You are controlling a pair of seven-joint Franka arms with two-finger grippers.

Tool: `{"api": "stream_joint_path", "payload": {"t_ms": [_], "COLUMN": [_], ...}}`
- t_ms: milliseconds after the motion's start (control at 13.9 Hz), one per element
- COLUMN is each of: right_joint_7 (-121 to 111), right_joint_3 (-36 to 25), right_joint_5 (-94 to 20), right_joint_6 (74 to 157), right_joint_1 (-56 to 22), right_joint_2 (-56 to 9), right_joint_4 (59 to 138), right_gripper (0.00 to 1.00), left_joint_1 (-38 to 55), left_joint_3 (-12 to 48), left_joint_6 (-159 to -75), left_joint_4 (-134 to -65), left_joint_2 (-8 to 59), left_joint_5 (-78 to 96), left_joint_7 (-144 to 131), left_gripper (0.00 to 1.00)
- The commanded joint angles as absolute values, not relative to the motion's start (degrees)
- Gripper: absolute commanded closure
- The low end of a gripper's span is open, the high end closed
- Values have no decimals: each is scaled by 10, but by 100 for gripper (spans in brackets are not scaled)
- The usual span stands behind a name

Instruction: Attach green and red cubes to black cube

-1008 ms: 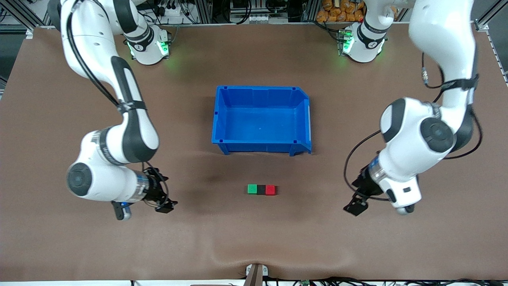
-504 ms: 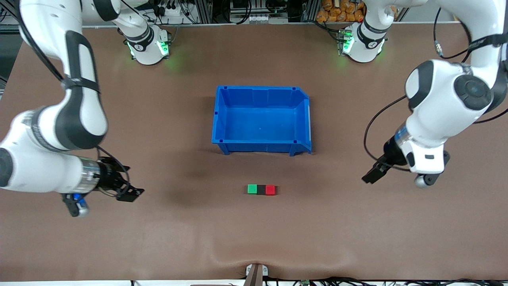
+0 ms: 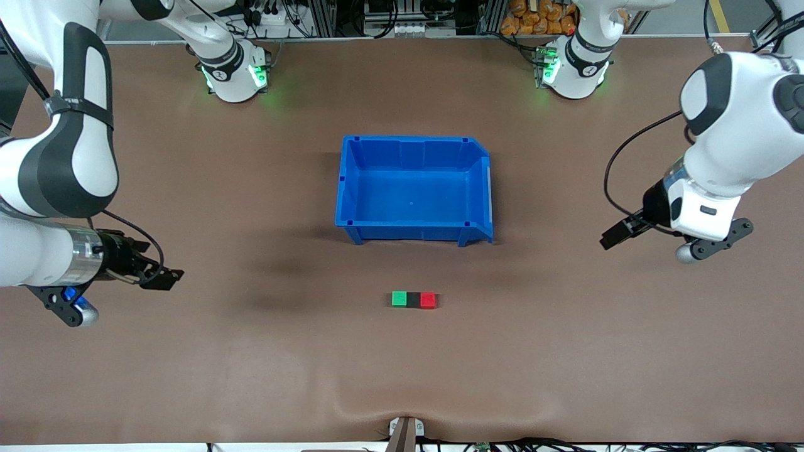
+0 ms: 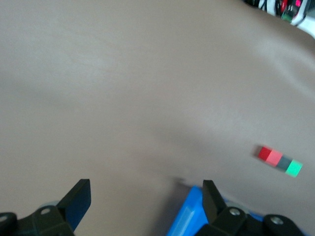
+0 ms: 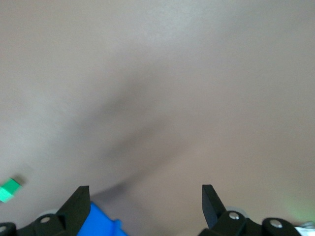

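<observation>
The black cube (image 3: 412, 299) lies on the table (image 3: 251, 376), nearer the front camera than the blue bin (image 3: 352, 188), with the green cube (image 3: 399, 299) touching its face toward the right arm's end and the red cube (image 3: 428, 300) touching its face toward the left arm's end; the three form one straight row, so the attachment reads as complete. The left wrist view shows the same row, red cube (image 4: 266, 153), black cube (image 4: 283, 162) and green cube (image 4: 294, 168), in line and untouched. The bin holds nothing visible. The left gripper (image 3: 619, 233) hangs over bare table toward the left arm's end, well apart from the row, jaws spread wide and empty. The right gripper (image 3: 164, 277) hangs over bare table toward the right arm's end, also well apart, jaws spread wide and empty. The step in hand appears to be clearing the arms away. To do it well: keep both grippers high and route them outward, never across the row; keep cables clear of the cubes; avoid any contact with the bin, since a nudge could travel to the row.
</observation>
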State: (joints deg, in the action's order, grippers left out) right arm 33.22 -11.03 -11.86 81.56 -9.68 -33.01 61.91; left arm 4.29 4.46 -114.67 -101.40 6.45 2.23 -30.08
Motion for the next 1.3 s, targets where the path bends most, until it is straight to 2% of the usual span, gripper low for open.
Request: {"api": "stream_joint_path", "payload": {"t_ms": [0,360,576,792,1008,1225], "right_joint_7": [257,197,191,191,191,186], "right_joint_3": [-99,-98,-98,-97,-93,-94], "right_joint_5": [-102,-66,-60,-56,-45,-45], "right_joint_6": [781,736,735,701,675,677], "right_joint_1": [-77,-68,-68,-72,-79,-77], "right_joint_2": [-288,-233,-180,-137,-123,-113], "right_joint_4": [635,647,677,692,692,706], "right_gripper": [0,0,0,0,0,0], "left_joint_1": [43,52,53,53,54,49], "left_joint_3": [31,22,4,4,11,25], "left_joint_6": [-1103,-1027,-992,-939,-888,-855], "left_joint_4": [-1031,-1024,-1022,-975,-939,-934], "left_joint_2": [32,-4,-36,-37,-36,-40], "left_joint_5": [12,-55,-55,-56,-59,-55], "left_joint_7": [-208,-67,17,53,93,45], "left_gripper": [0,0,0,0,0,0]}}
